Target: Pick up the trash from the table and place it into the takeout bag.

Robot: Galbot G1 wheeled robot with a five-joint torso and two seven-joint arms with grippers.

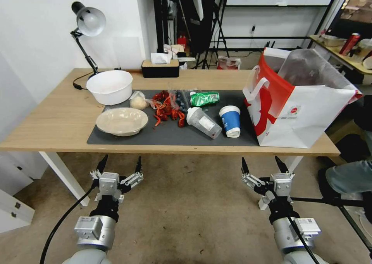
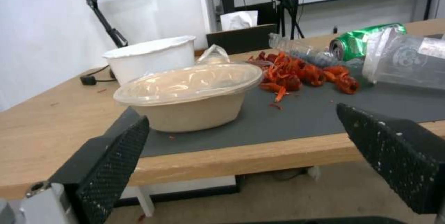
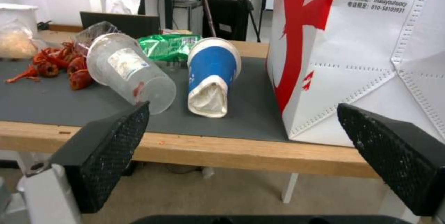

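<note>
Trash lies on the dark mat (image 1: 232, 140) of the table (image 1: 50, 120). A beige dish (image 1: 121, 121) (image 2: 190, 95) sits at the mat's left, with a small bagged lump (image 1: 138, 101) behind it. Red shell scraps (image 1: 166, 109) (image 2: 301, 72) lie mid-mat, a crushed green can (image 1: 205, 98) (image 2: 359, 39) (image 3: 168, 46) behind them. A clear plastic cup (image 1: 203, 123) (image 3: 132, 72) and a blue-white paper cup (image 1: 230, 120) (image 3: 211, 76) lie on their sides. The takeout bag (image 1: 298, 113) (image 3: 361, 53) stands open at the right end. My left gripper (image 1: 120, 165) and right gripper (image 1: 262, 165) hang open in front of the table's front edge, holding nothing.
A white bowl (image 1: 109, 86) (image 2: 151, 58), a desk lamp (image 1: 87, 23) and a tissue box (image 1: 160, 65) stand at the table's back left. A person's leg (image 1: 348, 175) shows at the far right. Bare floor lies between me and the table.
</note>
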